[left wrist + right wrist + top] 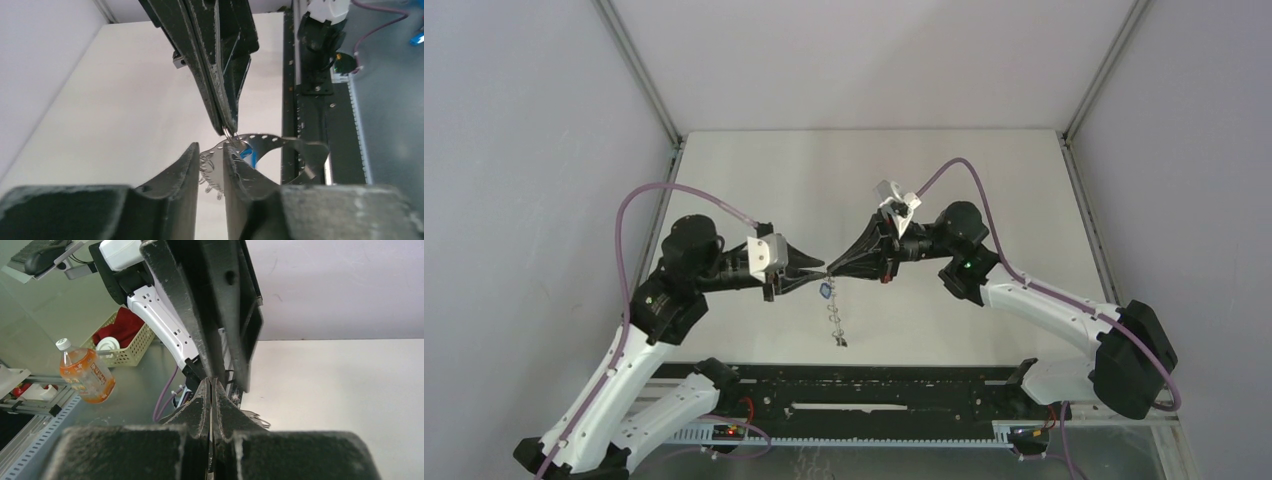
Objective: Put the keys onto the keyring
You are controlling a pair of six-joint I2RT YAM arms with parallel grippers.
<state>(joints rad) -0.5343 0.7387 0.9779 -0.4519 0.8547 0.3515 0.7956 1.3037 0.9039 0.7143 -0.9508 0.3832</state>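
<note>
The right fingers (231, 90) are pressed together on the keyring (270, 137), held in the air over the middle of the tabletop (984, 180). The left fingers (185, 175) stand slightly apart just beside it. 1 blue key (825, 291) hangs just below.

Keyring (833, 316) tiny, details indistinct

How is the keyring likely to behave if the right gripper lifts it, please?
Probably stiff: the keyring holds a flat, curved shape out from where the right gripper pinches it. Likely light, since that fingertip pinch alone seems to carry it. It may swing or twist, with the blue key dangling on it.
</note>
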